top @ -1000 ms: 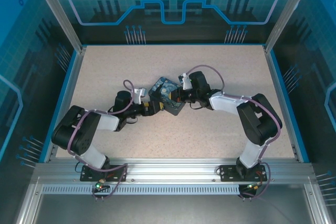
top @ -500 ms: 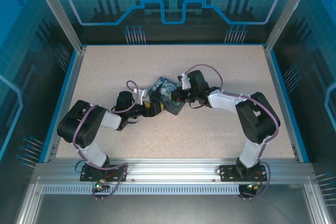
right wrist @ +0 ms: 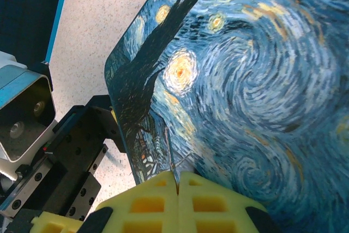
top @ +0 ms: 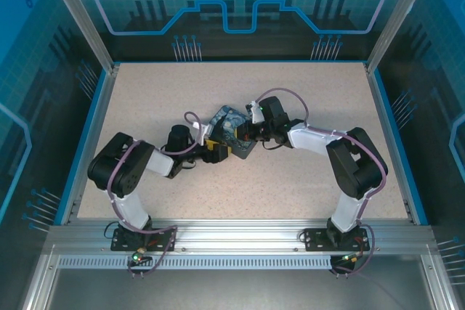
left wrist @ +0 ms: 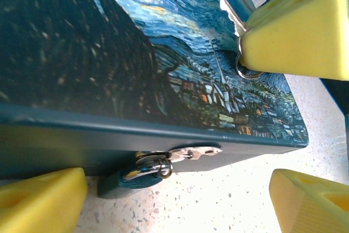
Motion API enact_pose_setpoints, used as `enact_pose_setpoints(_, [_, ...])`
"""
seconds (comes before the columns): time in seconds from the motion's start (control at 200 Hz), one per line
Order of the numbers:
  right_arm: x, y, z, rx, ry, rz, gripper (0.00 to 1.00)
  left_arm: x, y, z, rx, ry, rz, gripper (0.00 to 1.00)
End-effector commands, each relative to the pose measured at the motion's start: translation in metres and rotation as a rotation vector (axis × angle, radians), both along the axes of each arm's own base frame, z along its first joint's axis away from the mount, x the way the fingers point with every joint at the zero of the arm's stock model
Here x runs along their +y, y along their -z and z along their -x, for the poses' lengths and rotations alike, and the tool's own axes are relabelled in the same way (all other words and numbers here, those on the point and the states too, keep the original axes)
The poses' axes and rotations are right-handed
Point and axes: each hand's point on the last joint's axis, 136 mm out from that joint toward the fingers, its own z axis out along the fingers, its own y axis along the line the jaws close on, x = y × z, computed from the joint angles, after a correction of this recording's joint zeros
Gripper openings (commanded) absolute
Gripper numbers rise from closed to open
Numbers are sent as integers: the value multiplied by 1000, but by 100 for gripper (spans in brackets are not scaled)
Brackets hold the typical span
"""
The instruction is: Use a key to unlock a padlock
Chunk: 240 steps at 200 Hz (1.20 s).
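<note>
**Left wrist view: key held above the lid, padlock waiting below**

Left wrist view puts the left gripper (left wrist: 177, 189) nearest. Its two yellow foam fingers (left wrist: 38, 203) stand wide apart, gripping nothing, on either side of the padlock (left wrist: 136, 175). The padlock hangs at the near side wall of the starry-night box (left wrist: 109, 80), just above the speckled table (left wrist: 218, 205). It has a small dark body and a bright silvery shackle. The shackle is threaded through a silvery hasp (left wrist: 196, 151) and looks closed. The keyhole cannot be seen from here.

Farther off, above the right part of the lid, the key (left wrist: 232, 15) sticks out of a yellow foam finger of the right gripper (right wrist: 177, 181). It is a thin silvery blade with its key ring (left wrist: 246, 71) hanging underneath. In the right wrist view the pads (right wrist: 147, 205) are pressed together over the lid, so that gripper is clamped on the key.

The step in hand looks like bringing the key to the lock, since the blade is well apart from the padlock and pointing away from it. The next move probably calls for the left fingers to close on the padlock body and steady it. The right arm would then lower and turn the blade toward the keyhole, which needs fine alignment for parts this small.

From the top external view, both grippers meet at the box (top: 229, 125) in the middle of the table.
</note>
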Motion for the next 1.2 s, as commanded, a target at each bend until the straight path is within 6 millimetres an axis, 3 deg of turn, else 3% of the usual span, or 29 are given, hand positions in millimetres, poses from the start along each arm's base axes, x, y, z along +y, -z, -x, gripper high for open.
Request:
enact_pose_setpoints(0.0, [-5, 22, 8, 61, 1, 66, 0, -12, 1, -3, -70, 49, -43, 88])
enact_pose_setpoints(0.14, [-3, 23, 8, 59, -3, 68, 0, -15, 7, -5, -70, 60, -68, 84])
enact_pose_setpoints(0.57, [-2, 20, 9, 42, -12, 67, 0, -18, 28, -16, -155, 11, -247, 60])
enact_pose_setpoints(0.85, [-1, 19, 10, 35, -21, 64, 0, -23, 24, -29, -194, -3, -271, 50])
enact_pose_setpoints(1.061, [-1, 17, 10, 28, -25, 64, 0, -27, 19, -37, -216, -12, -275, 34])
enact_pose_setpoints(1.196, [-2, 14, 9, 12, -23, 58, 0, -29, 13, -40, -227, -22, -261, 31])
